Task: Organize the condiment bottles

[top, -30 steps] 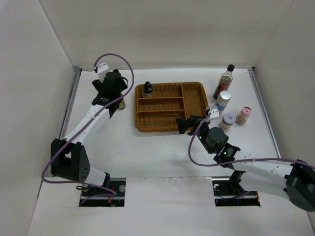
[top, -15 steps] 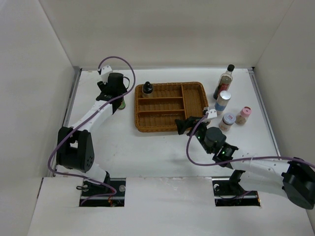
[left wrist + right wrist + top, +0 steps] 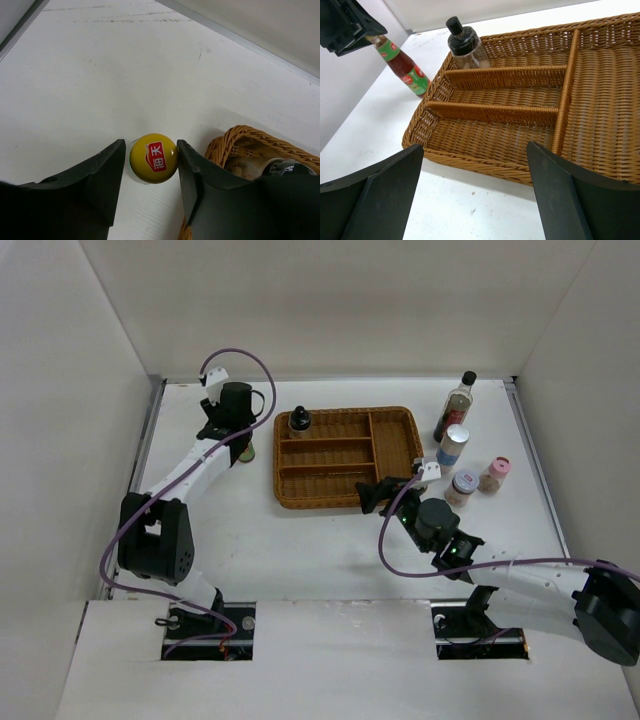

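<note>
Straddling the yellow-capped red-and-green sauce bottle (image 3: 406, 70) near the far-left corner of the counter (image 3: 300, 550), the left gripper (image 3: 150, 147) is closing, apparently ready to lift it into the brown wicker tray (image 3: 320, 503), while the right gripper (image 3: 372, 493) hovers open and empty.

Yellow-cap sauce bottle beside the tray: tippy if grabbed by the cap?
Probably tippy: the yellow-capped bottle is tall and slim on a narrow base. Its round cap looks smooth, so it may slip or twist in the left tool.
</note>
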Controlling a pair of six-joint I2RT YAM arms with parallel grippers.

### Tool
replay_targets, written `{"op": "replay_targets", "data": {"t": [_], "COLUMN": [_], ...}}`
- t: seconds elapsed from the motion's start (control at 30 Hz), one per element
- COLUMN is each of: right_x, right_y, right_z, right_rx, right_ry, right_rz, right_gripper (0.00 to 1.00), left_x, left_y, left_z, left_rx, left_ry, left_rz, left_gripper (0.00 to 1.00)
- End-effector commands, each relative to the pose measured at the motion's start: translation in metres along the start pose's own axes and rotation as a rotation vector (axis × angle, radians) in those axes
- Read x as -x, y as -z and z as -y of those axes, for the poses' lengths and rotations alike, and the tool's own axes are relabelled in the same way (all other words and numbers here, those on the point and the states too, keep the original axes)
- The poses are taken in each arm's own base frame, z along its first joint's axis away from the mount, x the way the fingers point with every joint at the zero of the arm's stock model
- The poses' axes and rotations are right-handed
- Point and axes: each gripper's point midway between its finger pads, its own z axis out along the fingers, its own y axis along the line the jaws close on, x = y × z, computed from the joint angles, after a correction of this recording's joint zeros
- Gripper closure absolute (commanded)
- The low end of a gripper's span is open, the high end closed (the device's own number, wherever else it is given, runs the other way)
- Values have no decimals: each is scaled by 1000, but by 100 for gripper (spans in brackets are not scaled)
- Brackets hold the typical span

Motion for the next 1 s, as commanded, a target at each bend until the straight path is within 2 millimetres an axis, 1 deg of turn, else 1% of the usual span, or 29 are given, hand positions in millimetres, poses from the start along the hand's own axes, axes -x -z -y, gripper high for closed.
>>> {"op": "replay_targets", "data": {"t": [0.0,0.07,0.13,0.23,0.33,0.43,0.53,0.63,0.7,0.77,0.87,0.97], "right_x": [27,27,28,28,27,27,28,30,29,28,31,32], "right_y": [-5,-4,-4,-3,-4,-4,-3,-1,-1,-2,-1,1], "right_z": [-18,-18,-18,-18,-18,-18,-18,-17,-15,-12,-13,-12], "right_rx": [44,44,46,46,45,45,46,46,42,35,39,37], "right_ry": [-29,-29,-30,-31,-29,-29,-31,-37,-43,-42,-47,-48], "right_rz": [71,71,74,75,73,73,75,81,80,79,88,90], "right_gripper": [9,9,9,9,9,9,9,9,9,9,9,9], "left_x": [29,29,29,38,63,97,130,158,176,191,213,227], "left_y": [1,1,1,7,24,51,83,109,124,136,155,165], "left_z": [6,4,4,7,11,20,31,48,64,79,110,141], "left_rx": [-6,-4,-6,-17,-42,-79,-124,-176,-216,-245,-302,-347], "left_ry": [30,30,31,43,69,84,91,96,97,93,90,83], "left_rz": [66,64,65,85,137,211,282,339,369,390,427,452], "left_gripper": [59,61,68,79,83,84,84,84,84,84,84,84]}}
